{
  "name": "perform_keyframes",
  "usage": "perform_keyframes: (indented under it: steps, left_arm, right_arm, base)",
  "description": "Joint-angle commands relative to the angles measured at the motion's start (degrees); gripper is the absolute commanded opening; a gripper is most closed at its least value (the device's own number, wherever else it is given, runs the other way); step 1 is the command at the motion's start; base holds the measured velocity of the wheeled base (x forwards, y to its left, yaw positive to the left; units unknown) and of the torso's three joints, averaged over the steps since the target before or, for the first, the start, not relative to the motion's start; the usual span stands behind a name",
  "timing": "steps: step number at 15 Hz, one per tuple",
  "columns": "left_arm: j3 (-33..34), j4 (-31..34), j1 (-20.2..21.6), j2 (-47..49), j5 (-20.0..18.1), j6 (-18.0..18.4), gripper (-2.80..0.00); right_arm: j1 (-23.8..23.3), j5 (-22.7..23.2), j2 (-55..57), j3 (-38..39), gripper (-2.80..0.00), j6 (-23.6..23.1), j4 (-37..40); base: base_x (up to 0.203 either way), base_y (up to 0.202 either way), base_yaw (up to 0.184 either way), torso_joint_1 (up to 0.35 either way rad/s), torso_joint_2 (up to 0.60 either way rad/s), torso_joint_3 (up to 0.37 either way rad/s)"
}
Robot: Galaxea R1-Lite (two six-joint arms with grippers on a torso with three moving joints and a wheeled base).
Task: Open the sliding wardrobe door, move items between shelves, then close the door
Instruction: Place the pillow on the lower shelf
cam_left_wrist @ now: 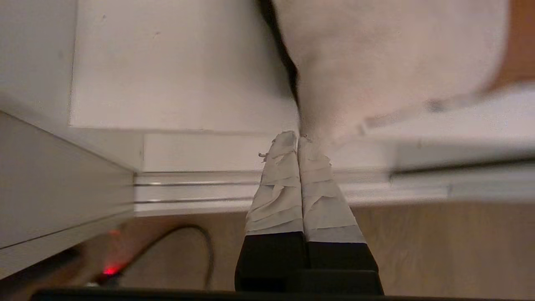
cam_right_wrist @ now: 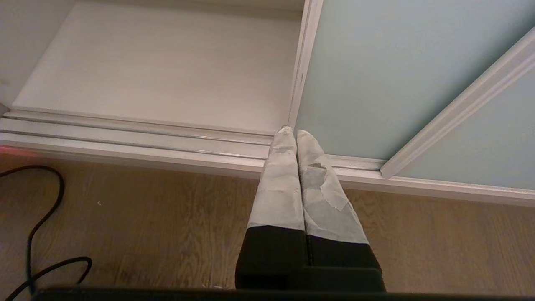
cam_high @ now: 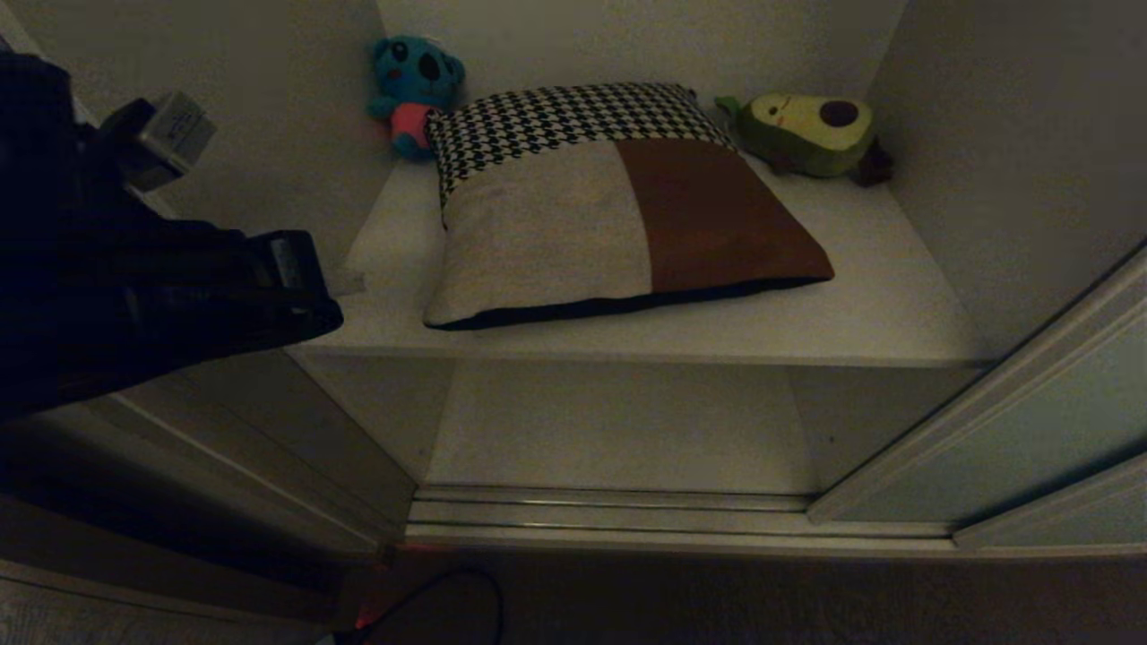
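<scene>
The sliding wardrobe door (cam_high: 1030, 430) is a pale grey-green panel pushed to the right, leaving the compartment open. A big patchwork cushion (cam_high: 618, 206) of beige, rust-brown and houndstooth lies flat on the upper shelf (cam_high: 878, 296). Under it is a bare lower shelf (cam_high: 618, 421). My left arm (cam_high: 179, 287) reaches in from the left at the upper shelf's front corner. Its gripper (cam_left_wrist: 296, 136) is shut and empty, with the tips close to the cushion (cam_left_wrist: 376, 62). My right gripper (cam_right_wrist: 291, 133) hangs shut and empty over the floor by the door's edge strip (cam_right_wrist: 301, 62).
A blue plush toy (cam_high: 412, 90) sits at the shelf's back left and an avocado plush (cam_high: 815, 134) at the back right. Door tracks (cam_high: 609, 515) run along the wardrobe's foot. A black cable (cam_right_wrist: 42, 234) loops over the wooden floor near a red light (cam_left_wrist: 109, 271).
</scene>
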Motion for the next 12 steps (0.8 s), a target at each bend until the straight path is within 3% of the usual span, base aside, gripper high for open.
perform_keyframes:
  steps: [1,7,8,9,12]
  left_arm:
    - [0.0,-1.1,-0.1,3.9,0.9,-0.9,-2.8]
    - [-2.9,-3.1,-3.0,9.3,2.4,-7.5,-2.8]
    - [-3.8,-3.1,-3.7,9.6,3.5,-8.4,0.0]
    - [-4.3,-3.2,-3.8,10.1,5.1,-9.0,0.0]
    - [-4.7,-4.8,-3.9,10.2,5.2,-9.4,0.0]
  right_arm:
    - [0.0,0.0,0.0,0.2,-2.8,0.0,0.0]
    - [0.0,0.0,0.0,0.2,-2.8,0.0,0.0]
    - [0.0,0.0,0.0,0.2,-2.8,0.0,0.0]
    - [0.0,0.0,0.0,0.2,-2.8,0.0,0.0]
    - [0.0,0.0,0.0,0.2,-2.8,0.0,0.0]
  base:
    - [0.0,0.0,0.0,0.0,0.0,0.0]
    - [0.0,0.0,0.0,0.0,0.0,0.0]
    - [0.0,0.0,0.0,0.0,0.0,0.0]
    - [0.0,0.0,0.0,0.0,0.0,0.0]
    - [0.0,0.0,0.0,0.0,0.0,0.0]
